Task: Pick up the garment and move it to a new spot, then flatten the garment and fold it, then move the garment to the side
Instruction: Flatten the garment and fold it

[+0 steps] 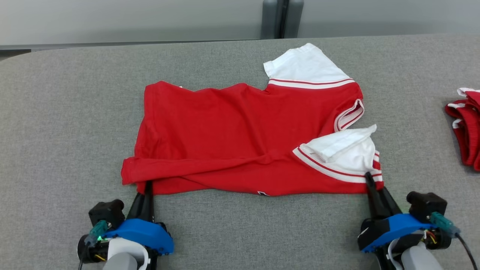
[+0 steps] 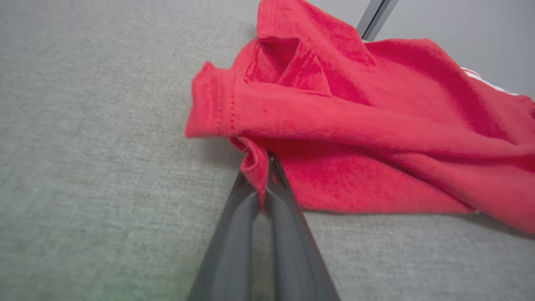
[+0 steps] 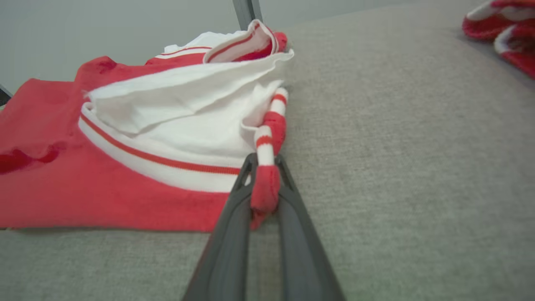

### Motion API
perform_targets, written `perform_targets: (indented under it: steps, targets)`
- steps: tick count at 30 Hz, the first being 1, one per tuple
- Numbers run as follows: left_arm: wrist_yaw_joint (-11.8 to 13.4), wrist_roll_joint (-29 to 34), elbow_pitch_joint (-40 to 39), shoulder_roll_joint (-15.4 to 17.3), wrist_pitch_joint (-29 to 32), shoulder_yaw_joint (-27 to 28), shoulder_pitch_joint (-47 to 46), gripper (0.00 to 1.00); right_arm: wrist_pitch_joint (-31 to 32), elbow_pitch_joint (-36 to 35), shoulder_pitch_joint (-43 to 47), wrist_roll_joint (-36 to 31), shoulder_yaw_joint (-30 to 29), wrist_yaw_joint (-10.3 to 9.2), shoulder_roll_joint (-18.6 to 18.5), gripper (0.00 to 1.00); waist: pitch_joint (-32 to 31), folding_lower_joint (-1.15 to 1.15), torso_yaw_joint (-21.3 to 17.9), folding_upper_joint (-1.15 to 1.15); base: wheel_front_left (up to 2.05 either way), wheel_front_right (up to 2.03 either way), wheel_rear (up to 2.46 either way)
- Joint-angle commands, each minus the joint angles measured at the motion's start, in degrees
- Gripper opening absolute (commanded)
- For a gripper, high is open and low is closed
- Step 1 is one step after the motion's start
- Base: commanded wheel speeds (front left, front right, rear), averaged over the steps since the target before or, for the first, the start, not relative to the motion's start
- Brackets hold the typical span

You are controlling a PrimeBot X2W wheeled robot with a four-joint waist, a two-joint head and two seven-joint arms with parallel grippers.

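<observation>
Red shirt at centre stage: we see the garment (image 1: 240,138), red with white sleeves and red-and-white striped trim, spread across the middle of the grey table (image 1: 67,112). It lies mostly flat but not smooth. A long roll of red cloth runs along the side nearest the table's near edge. One white sleeve pokes out toward the table's far edge, and the other is folded back on itself over the garment's right corner.

At the table's right edge we note a pile (image 1: 467,125) of more red-and-white cloth, well apart from the garment. Beyond the table's far edge a grey post (image 1: 282,18) stands against a pale wall (image 1: 112,18).

Toward the table's near edge, the left gripper (image 1: 149,185) has its fingers pressed together on the red hem at the garment's left corner, with a pinch of cloth bunched between them. The right gripper (image 1: 369,176) is clamped on the striped rib at the right corner, just below the folded white sleeve. Both reach in from the table's near edge, their tips just over the garment's border.
</observation>
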Motion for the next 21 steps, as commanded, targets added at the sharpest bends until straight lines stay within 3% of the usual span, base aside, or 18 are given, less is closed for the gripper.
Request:
perform_targets:
  steps: [1,10,16,21]
  targets:
    - [-0.28,0.06,-2.64,-0.40,0.38,1.48,0.41,0.00,0.00,-1.51,-0.45,1.36,-0.59,-0.03,-0.05,0.00,-0.47,-0.01,0.16,0.00,0.00,0.00,0.00]
    - [-0.87,2.85,-10.48,-0.26,0.33,6.11,-1.09,0.00,0.00,-1.28,-5.54,5.67,-1.11,-0.03,-0.84,0.00,-6.98,-0.01,0.30,0.00,0.00,0.00,0.00]
    - [-0.23,0.92,-5.79,-0.28,0.33,5.98,4.51,0.00,0.44,3.48,-2.09,9.94,0.82,-0.03,-1.89,0.00,-13.70,-0.01,-0.14,0.00,0.00,0.00,0.00]
    - [0.51,-2.35,-0.74,-0.28,0.31,3.71,8.54,0.00,0.67,4.88,2.49,11.82,2.54,-0.03,-2.42,0.00,-15.35,-0.01,-0.42,0.00,0.00,0.00,0.00]
